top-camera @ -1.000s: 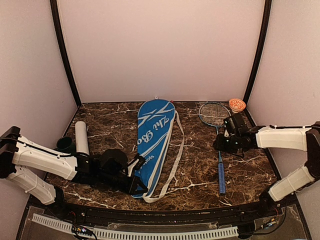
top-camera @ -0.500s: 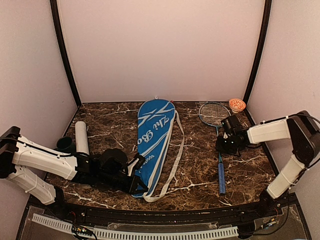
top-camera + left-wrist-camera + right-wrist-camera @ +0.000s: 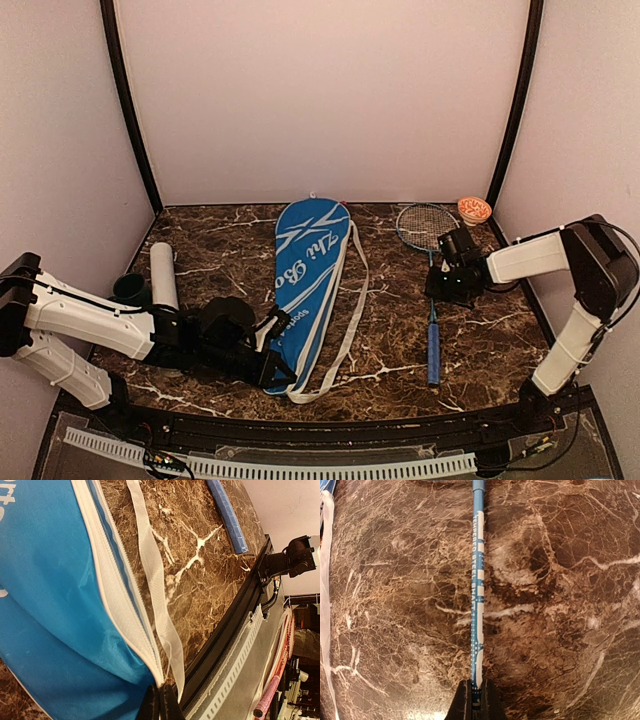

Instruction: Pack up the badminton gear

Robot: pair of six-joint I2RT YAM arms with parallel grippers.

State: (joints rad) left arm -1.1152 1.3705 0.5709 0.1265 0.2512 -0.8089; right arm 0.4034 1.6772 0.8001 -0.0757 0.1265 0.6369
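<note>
The blue racket cover [image 3: 310, 275] with white lettering lies down the middle of the table, its white strap [image 3: 156, 595] trailing beside it. My left gripper [image 3: 283, 375] [image 3: 160, 702] is shut on the cover's near edge by the white zip trim. A blue-handled racket [image 3: 432, 345] lies to the right, head toward the back. My right gripper [image 3: 440, 290] [image 3: 476, 702] is shut on its thin blue-and-white shaft [image 3: 477, 605], about midway along. A long white tube [image 3: 163, 275] lies at the left. No shuttlecocks show.
A small black cup [image 3: 130, 288] stands next to the tube at the left wall. A small orange-patterned bowl [image 3: 474, 209] sits in the back right corner. The table's black front rail [image 3: 235, 615] runs close to the cover's near end.
My right gripper has closed on the racket shaft, and the racket's handle has shifted slightly left. The right arm's elbow has risen. The left arm and the cover have not moved.
</note>
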